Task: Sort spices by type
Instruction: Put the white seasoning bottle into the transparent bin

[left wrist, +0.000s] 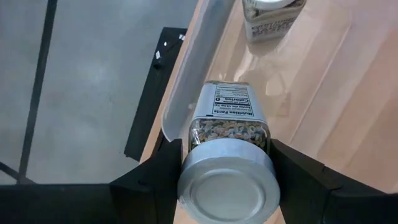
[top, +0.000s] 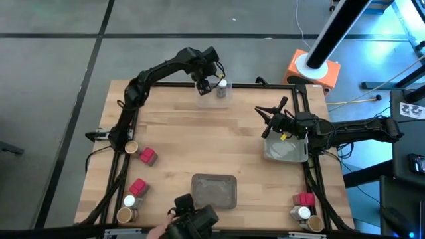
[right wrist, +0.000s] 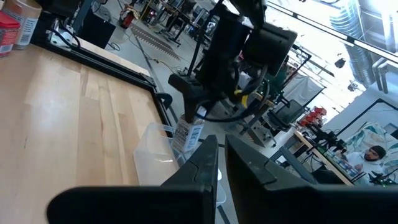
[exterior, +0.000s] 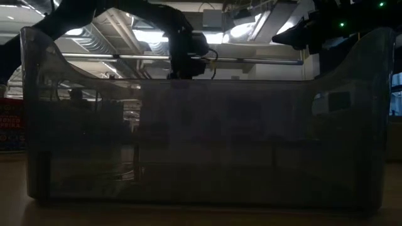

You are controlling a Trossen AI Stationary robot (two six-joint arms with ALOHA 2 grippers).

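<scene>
I have the left gripper (left wrist: 225,180) pinching a white-capped clear spice jar (left wrist: 227,149) above the clear plastic tray (top: 214,98) at the desk's (top: 226,143) far edge, beside another already there (top: 222,85), so lowering and releasing comes next; the right gripper (top: 273,114) waits shut.

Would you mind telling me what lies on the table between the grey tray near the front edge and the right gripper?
Nothing: in the high view, only bare wood lies between the grey tray and the right gripper.

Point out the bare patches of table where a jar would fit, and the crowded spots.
Free: the wide wood between the clear tray, the grey tray and the red pack. Crowded: the near-left cluster and the near-right cluster. The left end effector holds a white-capped jar over the clear tray.
</scene>
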